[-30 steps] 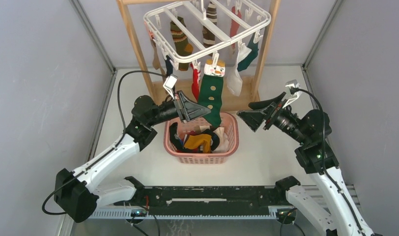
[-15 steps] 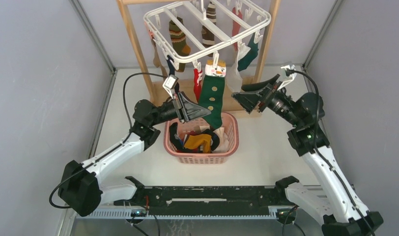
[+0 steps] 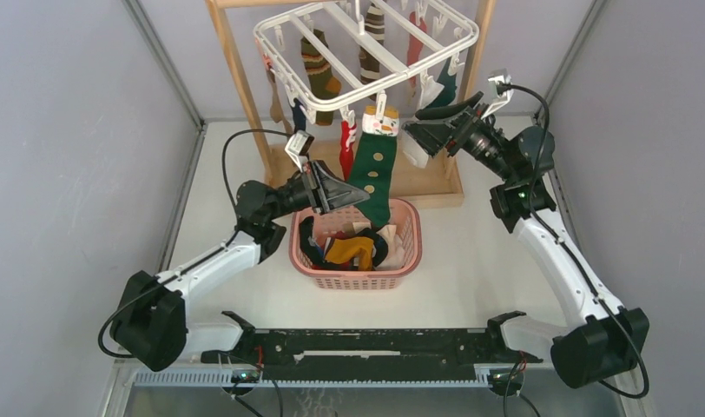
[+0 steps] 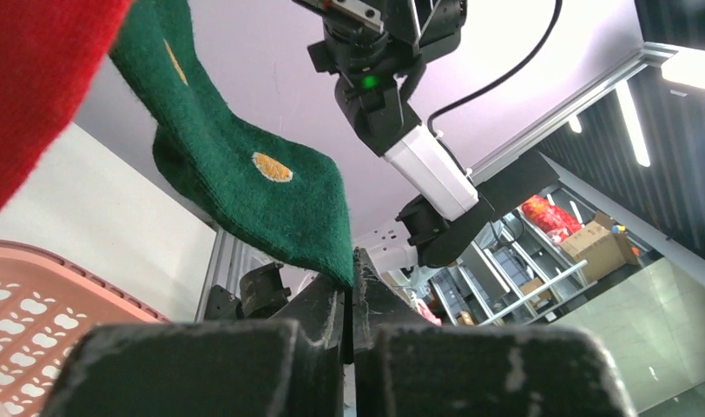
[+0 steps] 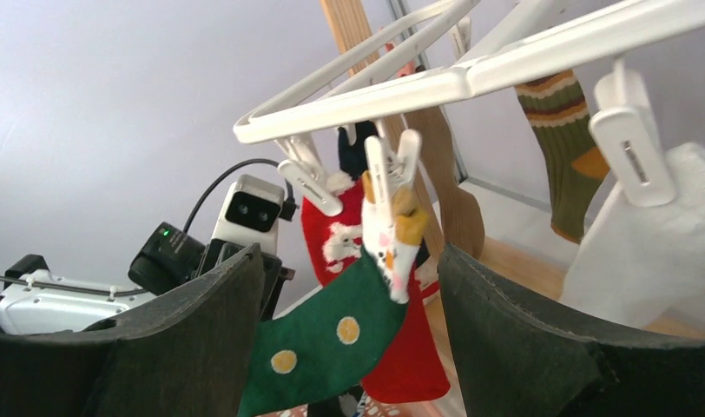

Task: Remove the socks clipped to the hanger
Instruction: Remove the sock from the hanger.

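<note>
The white hanger (image 3: 366, 43) hangs from a wooden rack, with several socks clipped under it. A dark green sock with yellow dots (image 3: 372, 174) dangles from a front clip (image 3: 381, 109). My left gripper (image 3: 362, 195) is shut on that sock's lower edge, and the left wrist view shows the green sock (image 4: 245, 182) pinched at my left gripper's (image 4: 351, 261) tips. My right gripper (image 3: 416, 130) is open, raised just right of the clip. In its wrist view the clip (image 5: 388, 169), the green sock (image 5: 332, 347) and a red sock (image 5: 401, 347) show between my right gripper's (image 5: 349, 252) fingers, untouched.
A pink basket (image 3: 356, 278) holding several loose socks sits under the hanger. The wooden rack (image 3: 236, 78) stands behind it on a wooden base (image 3: 436, 182). A white sock (image 5: 644, 252) hangs behind my right gripper's fingertips. Grey walls close in both sides.
My right arm has risen and swung left from beside the basket up to the green sock's clip, its jaws narrowing a little. The left gripper has kept its hold on the green sock.
</note>
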Robot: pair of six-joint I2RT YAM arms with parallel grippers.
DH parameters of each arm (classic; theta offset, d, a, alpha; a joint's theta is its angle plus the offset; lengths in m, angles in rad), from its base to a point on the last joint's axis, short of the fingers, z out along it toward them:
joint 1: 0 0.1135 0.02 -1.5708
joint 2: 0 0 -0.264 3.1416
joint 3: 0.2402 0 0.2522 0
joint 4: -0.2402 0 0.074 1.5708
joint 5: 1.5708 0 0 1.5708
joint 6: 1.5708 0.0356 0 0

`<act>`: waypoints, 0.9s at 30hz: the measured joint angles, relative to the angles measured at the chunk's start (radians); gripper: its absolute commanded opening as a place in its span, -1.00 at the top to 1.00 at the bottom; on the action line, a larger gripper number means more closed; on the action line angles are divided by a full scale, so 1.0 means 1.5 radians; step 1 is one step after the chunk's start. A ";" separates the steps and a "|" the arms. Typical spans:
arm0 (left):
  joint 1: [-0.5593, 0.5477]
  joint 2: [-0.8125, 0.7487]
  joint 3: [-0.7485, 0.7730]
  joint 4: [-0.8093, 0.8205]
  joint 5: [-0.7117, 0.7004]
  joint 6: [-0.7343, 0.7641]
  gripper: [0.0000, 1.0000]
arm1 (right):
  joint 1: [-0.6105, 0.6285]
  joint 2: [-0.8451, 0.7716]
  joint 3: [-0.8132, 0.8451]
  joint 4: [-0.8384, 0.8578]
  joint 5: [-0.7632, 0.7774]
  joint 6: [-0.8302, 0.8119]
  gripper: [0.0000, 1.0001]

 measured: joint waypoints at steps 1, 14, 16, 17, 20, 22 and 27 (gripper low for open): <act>0.003 0.003 -0.004 0.010 0.002 -0.007 1.00 | -0.005 0.012 0.005 0.014 -0.004 0.006 -0.60; 0.023 0.077 -0.025 0.197 0.009 -0.158 1.00 | -0.016 0.102 0.036 0.088 -0.027 0.012 -0.61; 0.023 0.077 -0.026 0.209 0.009 -0.170 1.00 | -0.017 0.111 0.036 0.094 -0.030 0.012 -0.60; 0.023 0.077 -0.026 0.216 0.009 -0.175 1.00 | -0.017 0.117 0.036 0.100 -0.031 0.012 -0.60; 0.023 0.077 -0.032 0.229 0.009 -0.190 1.00 | -0.017 0.135 0.043 0.113 -0.036 0.014 -0.61; 0.023 0.076 -0.040 0.230 0.009 -0.198 1.00 | -0.017 0.145 0.048 0.124 -0.041 0.017 -0.61; 0.024 0.074 -0.057 0.230 0.009 -0.209 0.99 | -0.017 0.177 0.069 0.158 -0.051 0.030 -0.61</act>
